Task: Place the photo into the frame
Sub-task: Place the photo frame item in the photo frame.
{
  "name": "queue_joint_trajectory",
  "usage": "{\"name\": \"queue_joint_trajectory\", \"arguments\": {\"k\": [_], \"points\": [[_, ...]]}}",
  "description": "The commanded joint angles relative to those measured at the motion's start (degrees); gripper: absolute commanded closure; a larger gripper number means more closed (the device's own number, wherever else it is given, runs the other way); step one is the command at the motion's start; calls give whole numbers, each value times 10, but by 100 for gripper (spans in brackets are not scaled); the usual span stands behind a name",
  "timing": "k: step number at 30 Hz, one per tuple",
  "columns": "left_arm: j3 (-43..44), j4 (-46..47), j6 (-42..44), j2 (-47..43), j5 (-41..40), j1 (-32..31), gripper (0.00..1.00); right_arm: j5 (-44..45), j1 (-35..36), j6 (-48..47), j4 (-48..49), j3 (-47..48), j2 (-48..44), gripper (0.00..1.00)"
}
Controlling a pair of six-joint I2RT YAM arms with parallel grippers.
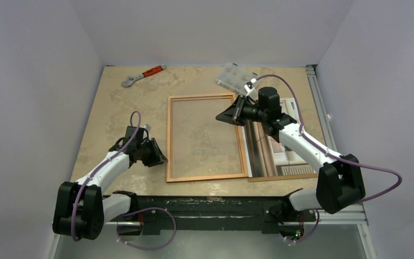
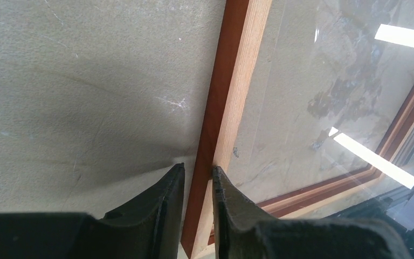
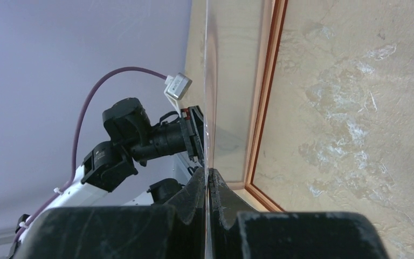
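Observation:
The frame [image 1: 206,176] lies flat in the middle of the table, pale wood side up, with a clear pane over it. My left gripper [image 1: 160,156] sits at its left rail [image 2: 223,102], near the front corner. The fingers straddle that rail and are part open. The photo [image 1: 264,145] is a thin glossy sheet just right of the frame. My right gripper [image 1: 236,114] is shut on the clear pane's edge. In the right wrist view the pane [image 3: 210,65] runs edge-on up from the closed jaws [image 3: 208,171], beside the frame's rail [image 3: 267,81].
A red-handled wrench [image 1: 143,74] lies at the back left. A clear plastic box [image 1: 236,78] sits at the back, behind the right gripper. A brown board's edge [image 1: 285,176] shows under the photo. A metal rail [image 1: 318,102] borders the table's right side.

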Motion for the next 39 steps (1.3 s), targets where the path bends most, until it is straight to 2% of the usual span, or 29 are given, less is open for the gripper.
{"name": "queue_joint_trajectory", "arguments": {"k": [1,26,39], "points": [[-1,-11,28,0,-40,5,77,17,2,10,47,-2,-36,100],[-4,-11,28,-1,-40,5,80,3,2,20,103,-24,0,100],[-3,-9,28,-1,-40,5,83,-20,2,-12,104,6,30,100]]}}
